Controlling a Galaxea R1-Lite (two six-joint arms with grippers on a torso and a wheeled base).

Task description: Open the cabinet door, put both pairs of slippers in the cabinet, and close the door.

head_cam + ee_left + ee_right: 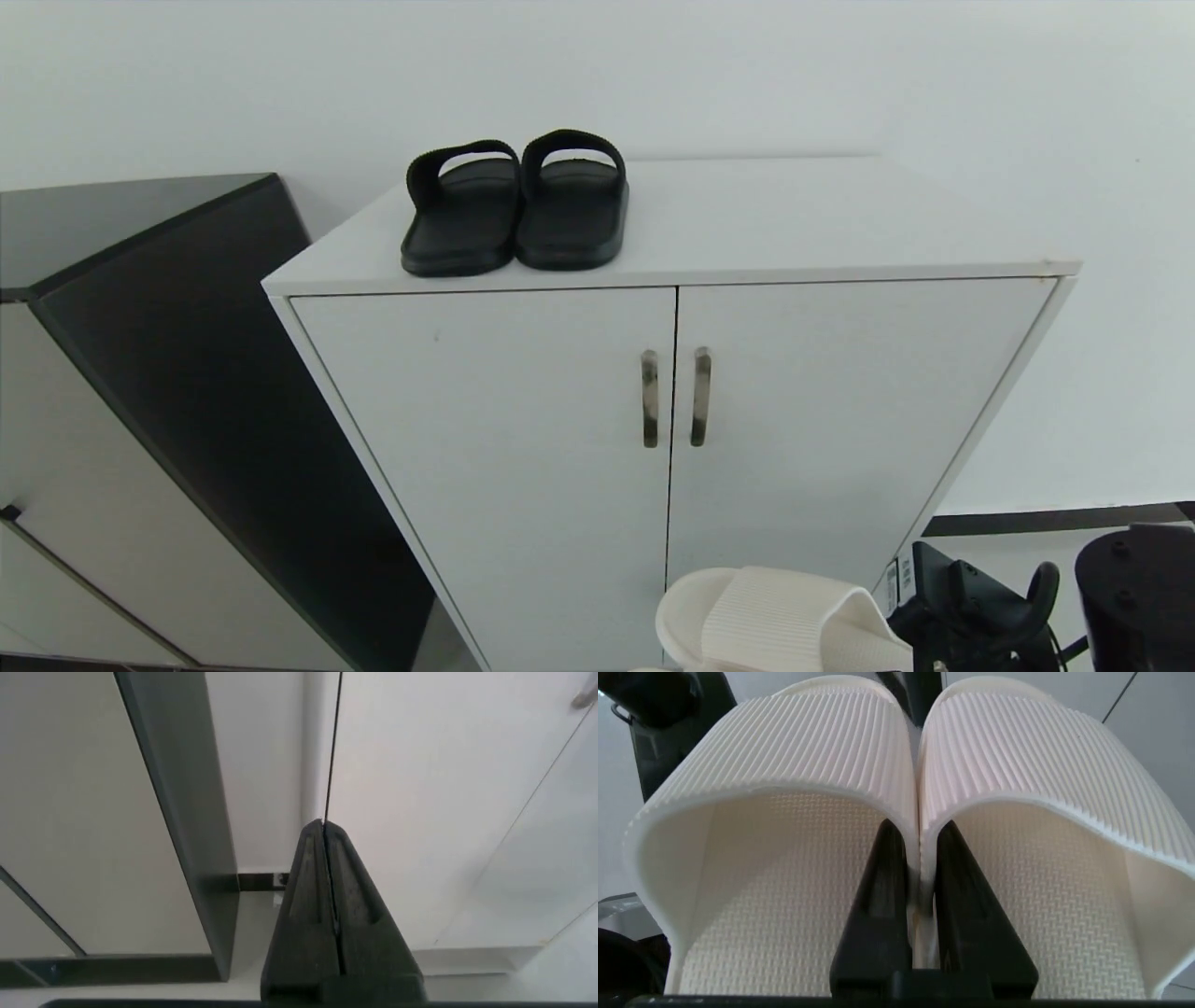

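1. plain white wall behind, with a dark skirting strip low on the robot's right.
2. white cabinet standing against the wall. Its left door and right door are both shut and meet at a thin centre seam.
3. two upright metal handles, one on each door, just beside the seam.
4. cabinet top, flat and white. The black slippers lie side by side on its left part, touching each other, near the front edge.
5. neighbouring unit on the robot's left, with a dark side panel facing the cabinet and pale fronts.
6. white slippers, ribbed straps, held as a pair low in front of the right door, outside the cabinet.
7. right tool is clenched on the white slippers. One finger sits inside each slipper, pinching their adjoining straps together.
8. left tool is clenched with its fingers pressed together on nothing, in front of pale panels.
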